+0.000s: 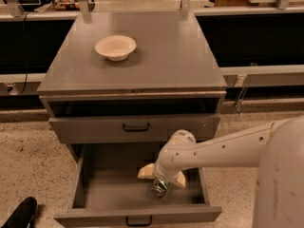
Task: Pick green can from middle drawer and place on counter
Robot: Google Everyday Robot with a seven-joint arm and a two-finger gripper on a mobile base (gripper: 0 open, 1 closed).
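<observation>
Bench (190, 56): grey top, bowl (115, 47) on it.
Drawer (104, 189): pulled out, can (159, 188) inside.
Claw (161, 177): down at can; open, not gripping.

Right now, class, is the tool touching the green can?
Cannot tell. In the camera view the tool sits low in the drawer, open fingers either side of the green can, but the arm hides any contact.
</observation>
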